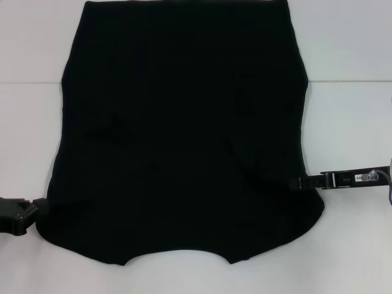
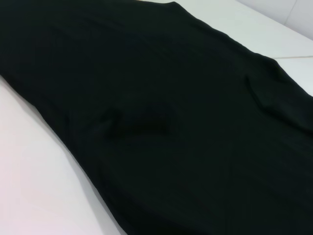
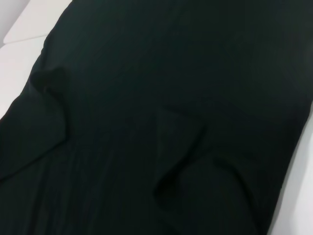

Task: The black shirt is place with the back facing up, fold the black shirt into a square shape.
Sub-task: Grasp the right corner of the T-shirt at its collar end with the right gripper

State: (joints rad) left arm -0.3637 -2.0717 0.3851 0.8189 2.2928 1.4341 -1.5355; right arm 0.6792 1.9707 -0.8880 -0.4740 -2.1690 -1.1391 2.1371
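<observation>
Black shirt [image 1: 184,135] spread flat on white table [image 1: 349,122], left gripper [image 1: 21,214] at its near-left edge, right gripper [image 1: 303,182] at its right edge, jaw state of both indiscernible, bare table either side.

black shirt [image 1: 184,135] covering mid table [image 1: 349,55], bare margins left, right, near edge
</observation>
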